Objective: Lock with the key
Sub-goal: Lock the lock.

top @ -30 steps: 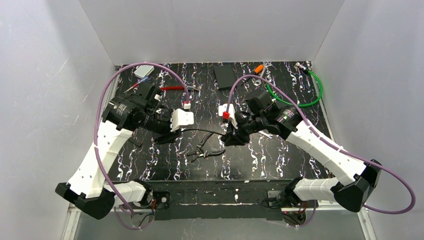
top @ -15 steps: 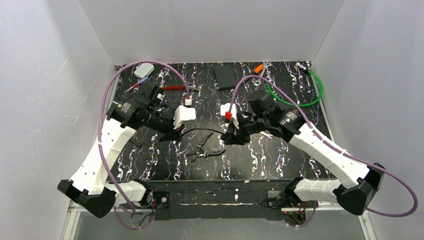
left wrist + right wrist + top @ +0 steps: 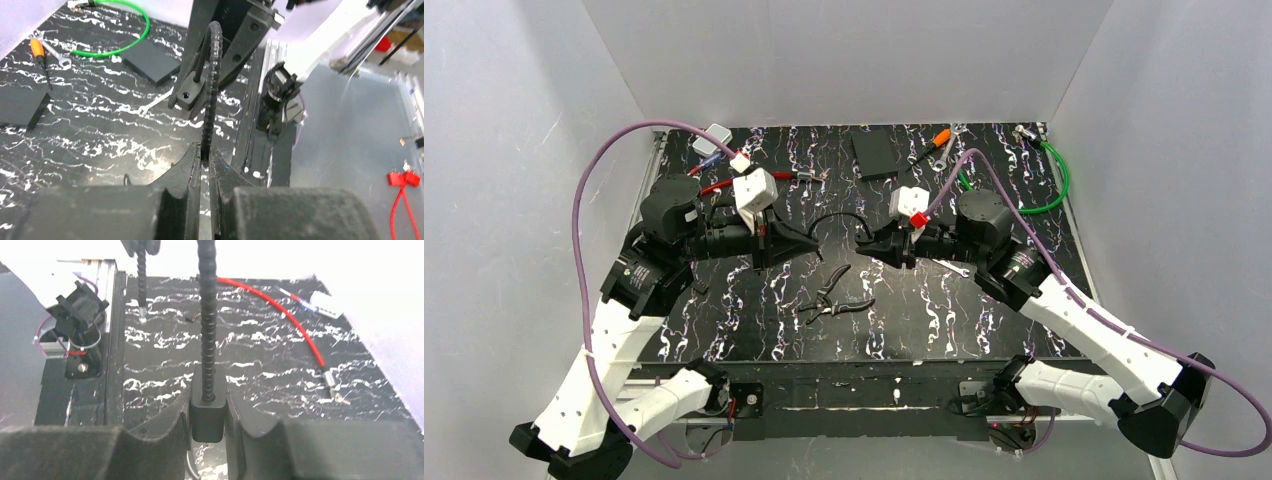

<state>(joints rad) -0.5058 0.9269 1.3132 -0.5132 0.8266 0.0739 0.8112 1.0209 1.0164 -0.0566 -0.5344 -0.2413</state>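
Both arms have lifted clear of the table since the earlier frame and now face each other above the pliers [image 3: 834,300]. We see the left gripper [image 3: 813,243] pinched shut on the free end of the cable lock [image 3: 212,75], held in mid-air. The right gripper [image 3: 862,244] is clamped on its lock body [image 3: 207,416]. Beyond lie a black pad [image 3: 876,153] and a green cable [image 3: 1066,182].

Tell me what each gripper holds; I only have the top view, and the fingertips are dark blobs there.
Observer: The right gripper is shut on the lock body, with the cable rising from it.
Operator: And the left?
Observer: The left gripper pinches the cable short of its tip.
Operator: Is the tip in the lock body?
Observer: No, the tip hangs free, apart from the lock body.
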